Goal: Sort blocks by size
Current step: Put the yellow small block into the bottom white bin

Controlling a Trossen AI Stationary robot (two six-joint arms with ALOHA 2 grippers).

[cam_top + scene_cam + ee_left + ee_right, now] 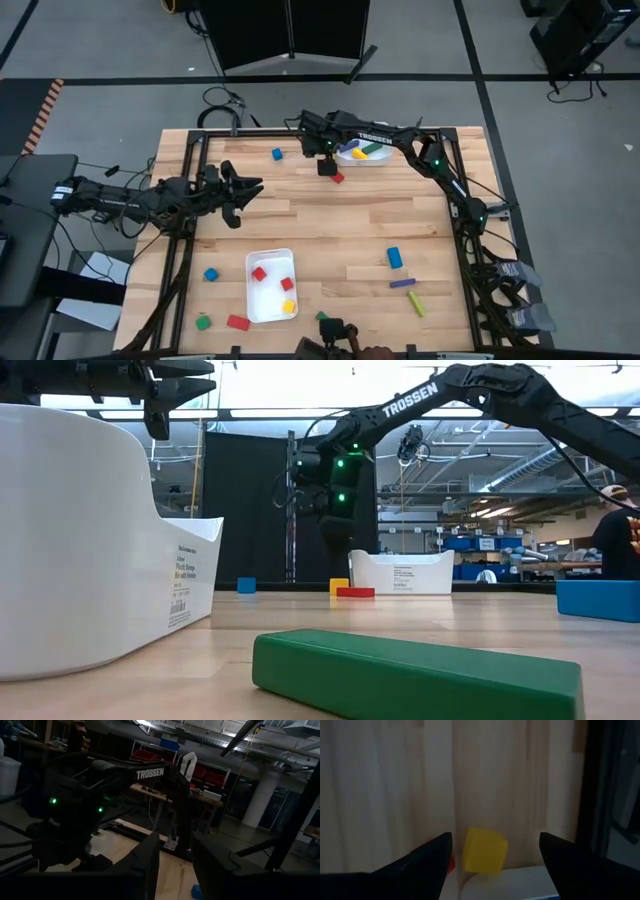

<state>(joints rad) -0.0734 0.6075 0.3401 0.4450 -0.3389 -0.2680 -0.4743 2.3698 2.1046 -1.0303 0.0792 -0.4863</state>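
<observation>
My right gripper (326,168) (495,840) is open and empty. It points down over a yellow cube (485,850) (339,586) that sits on the table beside a red bar (338,177) (355,592), just left of the far white tray (352,158). Its fingers stand on either side of the cube, above it. The far tray holds yellow and green blocks (368,150). The near white tray (252,300) holds two red cubes and a yellow cube. My left gripper (243,190) (175,865) is open and empty, raised over the table's left side.
Loose on the table are a blue cube (277,154) at the far side, a blue cube (211,274), a green cube (203,322) and a red bar (238,322) near left. A blue bar (394,258), a purple bar (403,283) and a yellow-green bar (415,304) lie near right. A green bar (415,675) lies at the near edge.
</observation>
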